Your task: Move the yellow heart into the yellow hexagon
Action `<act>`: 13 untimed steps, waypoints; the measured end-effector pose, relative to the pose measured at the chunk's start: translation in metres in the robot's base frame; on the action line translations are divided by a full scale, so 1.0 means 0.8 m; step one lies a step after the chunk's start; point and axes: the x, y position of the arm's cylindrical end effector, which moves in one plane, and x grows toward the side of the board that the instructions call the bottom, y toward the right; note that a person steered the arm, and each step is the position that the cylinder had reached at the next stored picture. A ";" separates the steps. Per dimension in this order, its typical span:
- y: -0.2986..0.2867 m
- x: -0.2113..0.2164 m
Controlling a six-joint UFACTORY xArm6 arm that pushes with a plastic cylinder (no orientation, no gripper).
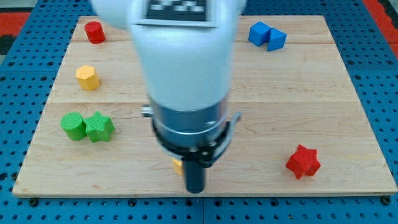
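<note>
The yellow hexagon point(87, 77) sits on the wooden board point(311, 99) at the view's upper left. Only a small yellow-orange sliver of the yellow heart point(178, 165) shows at the view's bottom centre; the arm hides the rest of it. My tip point(195, 190) is at the lower end of the dark rod, just right of and below that sliver, near the board's bottom edge. The hexagon lies far to the upper left of my tip.
A red cylinder point(94, 32) is at the top left. A green cylinder point(73, 126) touches a green star point(99, 127) at the left. Two blue blocks point(267, 35) are at the top right. A red star point(303, 162) is at the lower right. The arm point(183, 68) covers the board's centre.
</note>
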 end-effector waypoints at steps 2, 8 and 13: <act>-0.085 -0.076; -0.154 -0.203; -0.145 -0.323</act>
